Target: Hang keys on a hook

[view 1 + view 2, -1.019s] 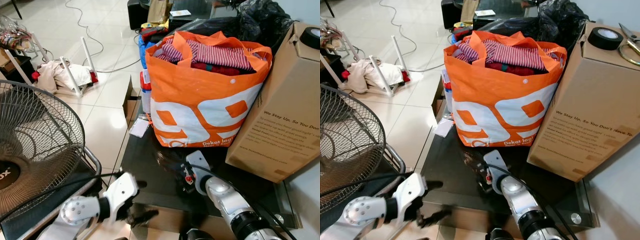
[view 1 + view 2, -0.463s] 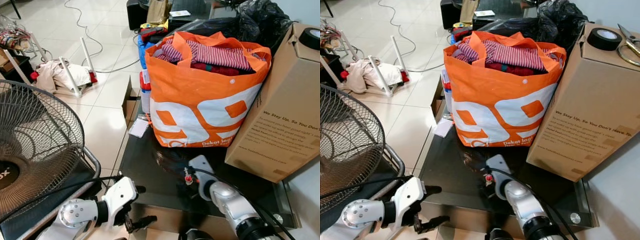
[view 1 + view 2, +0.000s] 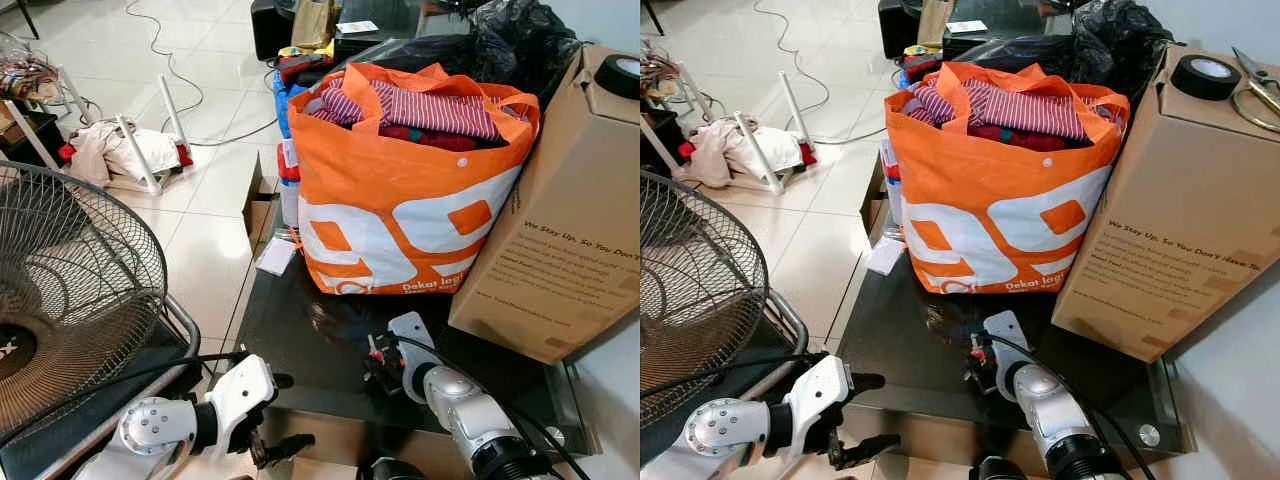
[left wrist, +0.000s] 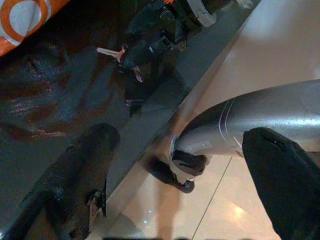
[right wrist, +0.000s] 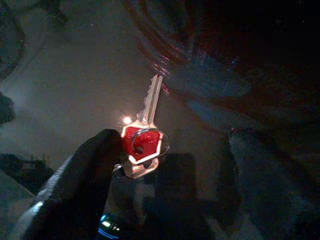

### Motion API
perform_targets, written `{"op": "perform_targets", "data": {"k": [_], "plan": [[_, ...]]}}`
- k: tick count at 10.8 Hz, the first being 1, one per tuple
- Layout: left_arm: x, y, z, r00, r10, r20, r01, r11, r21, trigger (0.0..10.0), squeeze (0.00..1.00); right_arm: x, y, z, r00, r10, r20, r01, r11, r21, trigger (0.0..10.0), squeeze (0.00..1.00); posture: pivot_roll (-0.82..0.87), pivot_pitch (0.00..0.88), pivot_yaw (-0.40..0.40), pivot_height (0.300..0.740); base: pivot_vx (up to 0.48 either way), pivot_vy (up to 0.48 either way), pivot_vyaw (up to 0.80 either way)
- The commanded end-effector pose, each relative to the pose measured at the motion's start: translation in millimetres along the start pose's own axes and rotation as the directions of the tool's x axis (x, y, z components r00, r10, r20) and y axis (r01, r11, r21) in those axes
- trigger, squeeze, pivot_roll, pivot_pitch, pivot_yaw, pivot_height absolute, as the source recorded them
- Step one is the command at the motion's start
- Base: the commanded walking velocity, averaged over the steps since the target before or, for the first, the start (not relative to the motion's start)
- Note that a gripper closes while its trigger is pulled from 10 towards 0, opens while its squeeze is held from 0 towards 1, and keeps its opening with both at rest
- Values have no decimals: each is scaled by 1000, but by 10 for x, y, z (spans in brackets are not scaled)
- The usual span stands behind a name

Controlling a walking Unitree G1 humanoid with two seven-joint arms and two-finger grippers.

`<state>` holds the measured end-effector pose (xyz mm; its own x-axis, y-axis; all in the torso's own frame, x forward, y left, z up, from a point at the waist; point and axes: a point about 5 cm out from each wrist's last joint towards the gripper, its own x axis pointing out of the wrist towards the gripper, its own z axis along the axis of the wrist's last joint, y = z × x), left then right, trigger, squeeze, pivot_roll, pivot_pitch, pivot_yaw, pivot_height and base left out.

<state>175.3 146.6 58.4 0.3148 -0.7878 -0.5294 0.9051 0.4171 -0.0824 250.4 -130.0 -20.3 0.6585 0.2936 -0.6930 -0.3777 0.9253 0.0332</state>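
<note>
Over the dark worktop (image 3: pixel 300 330), just in front of the orange bag (image 3: pixel 400 210), the right gripper (image 3: pixel 380 358) has the red-headed key (image 5: pixel 143 140) between its spread fingers, not held. That hold looks thin: a jolt could drop it. Left gripper (image 3: pixel 275 415) hangs off the worktop's near edge, fingers spread, holding nothing.

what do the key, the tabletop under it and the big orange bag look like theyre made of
Key: bright metal blade that glints, with a red, likely plastic, head. Tabletop: dark glass by its look, glossy and mirroring the bag. Orange bag: probably woven plastic with a slight sheen, white print, creased sides.
</note>
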Motion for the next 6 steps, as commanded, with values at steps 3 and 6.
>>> {"op": "perform_targets", "data": {"k": [3, 6], "plan": [[-13, -18, 18, 1000, -15, 0, 15, 1000, 6, 10000, 0, -9, 54, -98, 999, 17, -28, -16, 999, 44, 0, 0, -82, 46, 4, 740, 0, 0, 0], [-15, -24, 20, 1000, -21, -2, 21, 1000, 7, 10000, 0, -11, 94, -143, 999, 18, -37, -15, 997, 80, 0, 0, -83, 45, 7, 740, 0, 0, 0]]}}
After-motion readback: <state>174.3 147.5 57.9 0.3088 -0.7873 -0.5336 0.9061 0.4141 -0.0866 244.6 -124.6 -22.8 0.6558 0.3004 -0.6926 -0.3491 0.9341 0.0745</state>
